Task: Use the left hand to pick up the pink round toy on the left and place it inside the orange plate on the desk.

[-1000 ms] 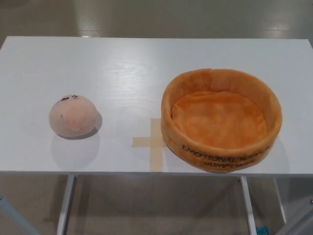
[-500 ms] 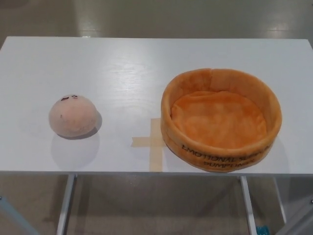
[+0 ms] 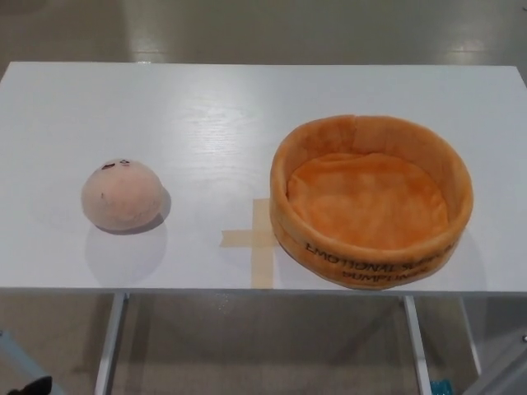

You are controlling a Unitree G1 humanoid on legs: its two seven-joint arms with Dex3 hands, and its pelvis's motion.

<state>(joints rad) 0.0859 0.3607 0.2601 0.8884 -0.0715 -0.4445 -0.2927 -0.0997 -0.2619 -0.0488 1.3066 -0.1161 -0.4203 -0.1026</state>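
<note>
The pink round plush toy (image 3: 122, 194) sits on the left part of the white desk (image 3: 206, 107), with a small dark face on its top. The orange plush plate (image 3: 372, 199), round with a raised rim and black lettering on its front wall, stands on the right part and holds nothing. A small black tip of my left hand (image 3: 30, 385) shows at the bottom left edge, below the desk's front edge and well short of the toy. My right hand does not show.
A tan tape cross (image 3: 257, 240) is stuck to the desk between toy and plate, near the front edge. Metal desk legs (image 3: 109, 346) and the floor show below the front edge.
A black tip of my left hand has come into the picture at the bottom left. The toy and the plate lie as before.
</note>
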